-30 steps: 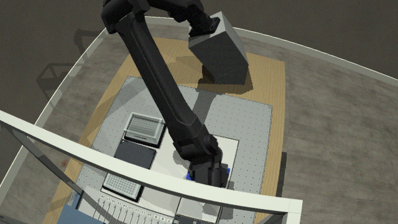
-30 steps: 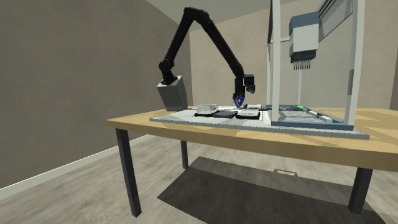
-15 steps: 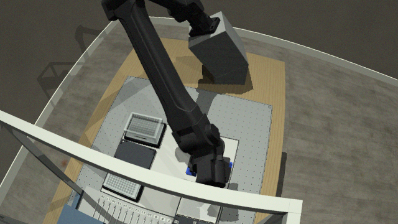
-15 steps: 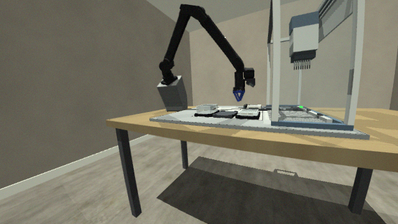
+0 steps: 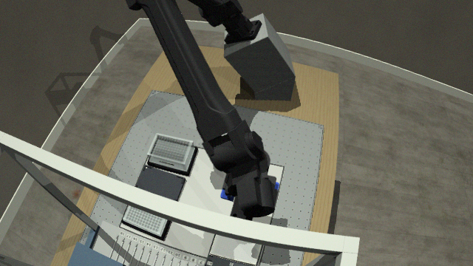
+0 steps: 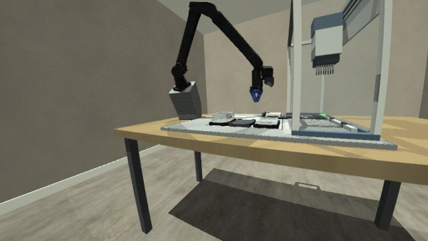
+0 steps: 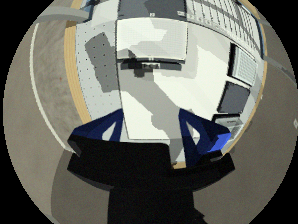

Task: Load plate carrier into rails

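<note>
1. My arm (image 6: 231, 31) rises from its grey pedestal (image 6: 186, 102) at the far end of the table (image 6: 301, 157), folds at a high elbow and slopes down toward the instrument frame (image 6: 297, 67), wrist pointing straight down.
2. My end effector (image 6: 256, 96) hangs well above the deck, over the white apron (image 5: 201, 188), touching nothing.
3. Its blue fingers stand wide apart and hold nothing; between them the wrist view shows only the apron below.
4. The 384-well plate M60 (image 5: 233, 248) lies in site 1 of carrier PC7 (image 5: 219, 261), which sits far in toward the rails; its seating is mostly hidden behind the frame's white beam (image 5: 177, 212).
5. A green lamp (image 6: 323, 116) glows behind the rails.
6. Nest S2 (image 5: 161, 182) is a bare dark pad between deep-well block M09 (image 5: 171, 151) and 96-well plate M06 (image 5: 145, 220).
</note>
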`<state>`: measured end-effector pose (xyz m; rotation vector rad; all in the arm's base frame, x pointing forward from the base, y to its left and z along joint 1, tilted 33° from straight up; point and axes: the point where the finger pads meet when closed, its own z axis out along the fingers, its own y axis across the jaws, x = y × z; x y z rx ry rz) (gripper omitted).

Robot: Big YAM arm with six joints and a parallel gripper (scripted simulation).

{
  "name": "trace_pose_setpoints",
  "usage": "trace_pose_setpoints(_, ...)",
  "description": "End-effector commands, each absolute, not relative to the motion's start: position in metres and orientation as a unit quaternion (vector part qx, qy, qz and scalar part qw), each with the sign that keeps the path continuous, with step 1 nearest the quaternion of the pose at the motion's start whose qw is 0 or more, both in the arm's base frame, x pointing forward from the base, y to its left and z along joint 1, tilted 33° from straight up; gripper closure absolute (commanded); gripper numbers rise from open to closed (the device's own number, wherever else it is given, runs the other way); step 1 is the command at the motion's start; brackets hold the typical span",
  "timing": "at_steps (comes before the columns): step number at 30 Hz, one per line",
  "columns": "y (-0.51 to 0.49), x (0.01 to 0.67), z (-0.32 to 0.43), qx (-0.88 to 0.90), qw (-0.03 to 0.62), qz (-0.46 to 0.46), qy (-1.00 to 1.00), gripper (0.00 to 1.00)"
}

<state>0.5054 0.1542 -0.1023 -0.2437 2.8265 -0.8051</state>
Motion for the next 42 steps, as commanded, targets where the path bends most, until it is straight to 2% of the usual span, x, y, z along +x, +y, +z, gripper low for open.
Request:
trace_pose_setpoints(1,0.183,0.510,-0.069,-0.079,0.123,-0.260,0.955,0.20)
trace_pose_setpoints(4,0.191,0.515,-0.058,-0.076,0.131,-0.256,0.955,0.20)
trace_pose_setpoints(5,0.196,0.516,-0.051,-0.102,0.126,-0.258,0.952,0.00)
trace_pose_setpoints(7,0.196,0.516,-0.051,-0.102,0.126,-0.258,0.952,0.00)
trace_pose_setpoints(8,0.184,0.512,-0.066,-0.112,0.101,-0.269,0.951,0.00)
trace_pose_setpoints(10,0.207,0.511,-0.033,-0.149,0.113,-0.263,0.947,0.00)
trace_pose_setpoints(16,0.227,0.503,0.002,-0.148,0.114,-0.261,0.947,0.00)
trace_pose_setpoints(20,0.210,0.507,-0.007,-0.135,0.099,-0.268,0.949,0.00)
trace_pose_setpoints(22,0.222,0.489,-0.001,-0.166,0.127,-0.264,0.941,0.00)
trace_pose_setpoints(24,0.222,0.489,-0.001,-0.166,0.127,-0.264,0.941,0.00)
trace_pose_setpoints(39,0.252,0.473,0.049,-0.214,0.312,-0.226,0.898,0.00)
trace_pose_setpoints(42,0.241,0.478,0.052,-0.204,0.321,-0.227,0.896,0.00)
